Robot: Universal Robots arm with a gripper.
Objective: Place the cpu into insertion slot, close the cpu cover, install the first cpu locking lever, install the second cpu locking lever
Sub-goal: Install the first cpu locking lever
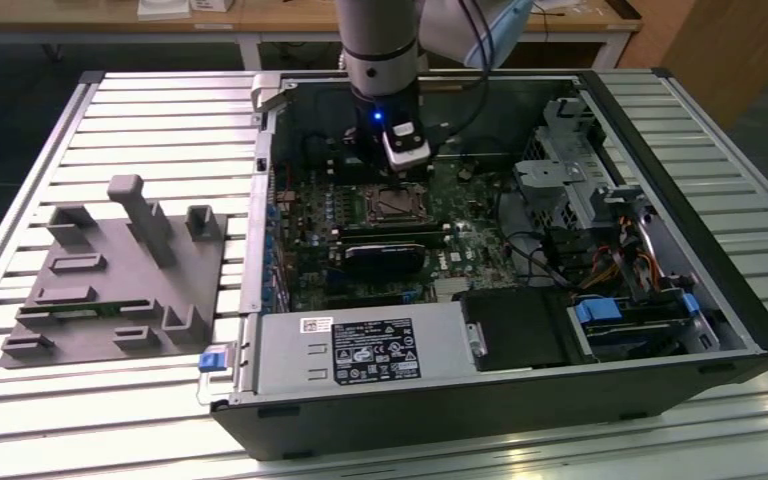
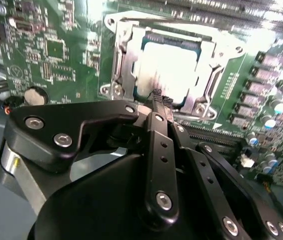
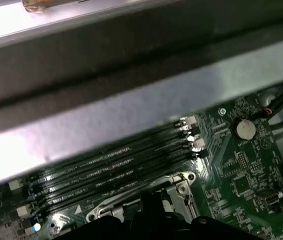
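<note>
One arm on my feed, dropping in from the top centre of the exterior view into an open PC case (image 1: 704, 300) that lies on a slatted metal table (image 1: 157, 110). The gripper (image 1: 406, 165) sits just above the motherboard (image 1: 357, 250), close to the far edge of the insertion slot (image 1: 395, 205), roughly mid-frame. In the second wrist view the gripper (image 2: 159, 100) shows as black linkages filling the lower half, fingertips (image 2: 156, 95) drawn tight together w/ nothing between them, tip right at the near edge of the socket. The cpu (image 2: 169, 70) is already seated in the insertion slot (image 2: 119, 55), upper centre of that frame, its pale top glaring under the light. The cpu cover (image 2: 211, 55) lies down flat around the chip, silvery frame w/ the chip showing thru its window. Can't tell from here whether either locking lever is latched. A round coin cell (image 2: 33, 95) sits at left-centre of that view on the green board (image 2: 56, 50). In the first wrist view I get the case wall (image 3: 131, 100) across the upper half, long black memory slots (image 3: 111, 170) running diagonally below it, the coin cell (image 3: 245, 129) at right, and a corner of the socket's metal frame (image 3: 181, 187) at bottom centre. Back in the exterior view, a grey parts fixture (image 1: 117, 280) rests on the table at left-centre, right beside the case, and the silver power supply (image 1: 357, 350) sits at lower centre.
</note>
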